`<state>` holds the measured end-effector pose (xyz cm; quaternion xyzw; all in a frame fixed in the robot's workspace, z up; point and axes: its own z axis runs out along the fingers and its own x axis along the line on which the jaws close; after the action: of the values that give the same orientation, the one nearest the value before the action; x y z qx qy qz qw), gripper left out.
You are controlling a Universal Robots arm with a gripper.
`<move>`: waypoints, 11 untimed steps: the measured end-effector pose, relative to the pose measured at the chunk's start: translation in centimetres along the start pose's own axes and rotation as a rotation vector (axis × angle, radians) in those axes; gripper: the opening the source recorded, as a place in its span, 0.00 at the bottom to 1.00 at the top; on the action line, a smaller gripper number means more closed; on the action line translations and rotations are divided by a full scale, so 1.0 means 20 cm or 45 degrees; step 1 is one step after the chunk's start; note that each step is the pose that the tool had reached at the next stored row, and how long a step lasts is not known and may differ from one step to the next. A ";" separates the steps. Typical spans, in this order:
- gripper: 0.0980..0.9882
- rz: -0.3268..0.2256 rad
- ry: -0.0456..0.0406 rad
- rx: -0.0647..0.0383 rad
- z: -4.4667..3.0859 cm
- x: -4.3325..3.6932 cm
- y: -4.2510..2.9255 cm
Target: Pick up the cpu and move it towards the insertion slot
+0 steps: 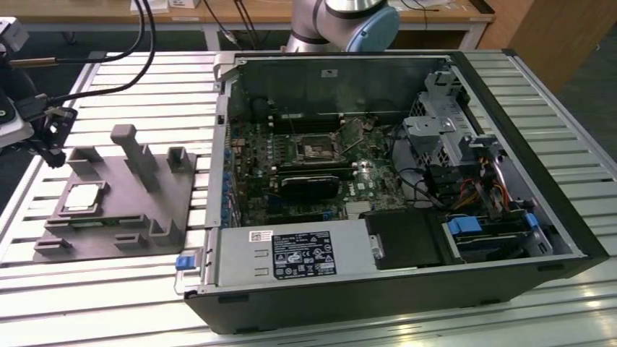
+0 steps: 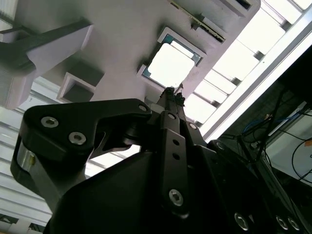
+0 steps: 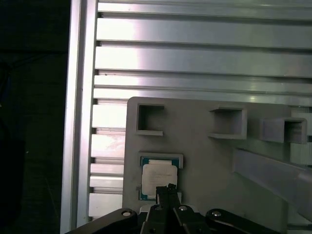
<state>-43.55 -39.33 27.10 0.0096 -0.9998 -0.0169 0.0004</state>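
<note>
The black claw (image 3: pixel 168 187) has its fingertips pressed together, gripping nothing, and is poised over the cpu (image 3: pixel 157 174). The cpu lies flat, silvery face up, in a square recess of a grey fixture (image 3: pixel 204 161) with upright posts, resting on the slatted metal bench (image 3: pixel 195 58). Farther off, toward the exterior view's right, is an open computer case (image 1: pixel 289 307). The insertion slot (image 1: pixel 316 150), a shiny-framed square socket, sits on its green circuit board (image 1: pixel 371 181), well apart from the cpu.

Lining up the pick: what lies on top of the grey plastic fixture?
The silvery square cpu lies flat in a pocket of the fixture; the black gripper covers one edge of it.
</note>
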 end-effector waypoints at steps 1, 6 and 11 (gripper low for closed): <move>0.01 0.000 0.000 0.000 0.003 0.000 0.000; 0.01 0.000 0.000 0.000 0.015 0.002 -0.001; 0.01 0.000 0.000 0.000 0.028 0.004 -0.001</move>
<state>-43.63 -39.33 26.54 0.0095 -0.9998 -0.0169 0.0004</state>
